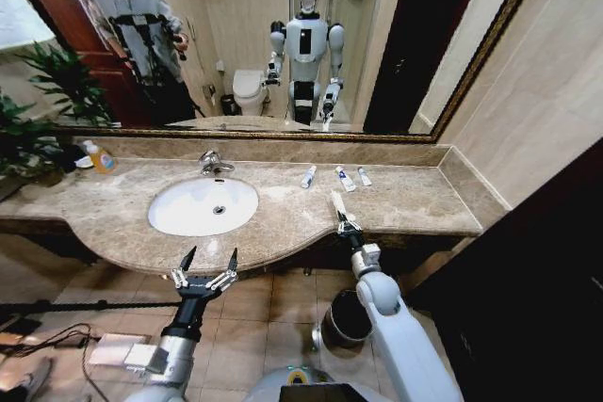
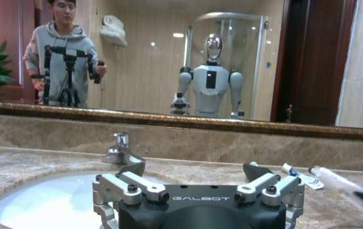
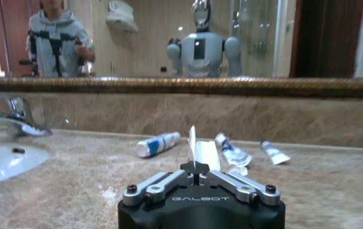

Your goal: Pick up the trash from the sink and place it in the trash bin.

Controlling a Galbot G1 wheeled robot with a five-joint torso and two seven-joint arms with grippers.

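Right end effector (image 3: 194, 168) clamped on a white tube (image 3: 204, 153), three small tubes (image 3: 158, 144) on marble counter (image 3: 73, 183)

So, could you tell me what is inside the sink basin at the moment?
The white sink basin holds just its drain in the head view; no trash lies in it. The left gripper hides its near side from the left wrist. Three small tubes lie on the counter.
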